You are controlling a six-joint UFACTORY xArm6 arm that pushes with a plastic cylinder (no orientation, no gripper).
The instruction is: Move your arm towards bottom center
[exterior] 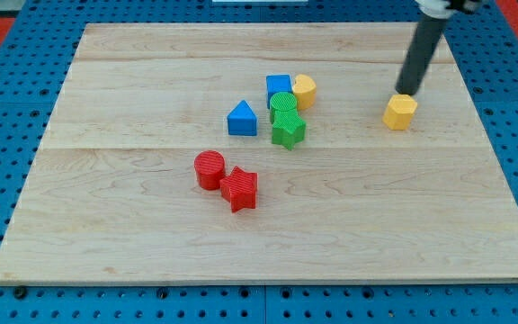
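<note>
1. My tip (406, 90) is in the upper right of the frame, just above the yellow block (400, 112), maybe touching it.
2. I have no fingers, only a rod.
3. The bottom middle of the board (268, 256) is bare and far off.
4. I think I am just starting. Next I slide down and left, past the red star (239, 189).

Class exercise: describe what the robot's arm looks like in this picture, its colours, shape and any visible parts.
Only the arm's end shows: a straight, smooth, dark grey-black cylindrical rod running down to my tip. At the view's top it enters a white collar with a dark part above. No cables or markings are visible.
</note>
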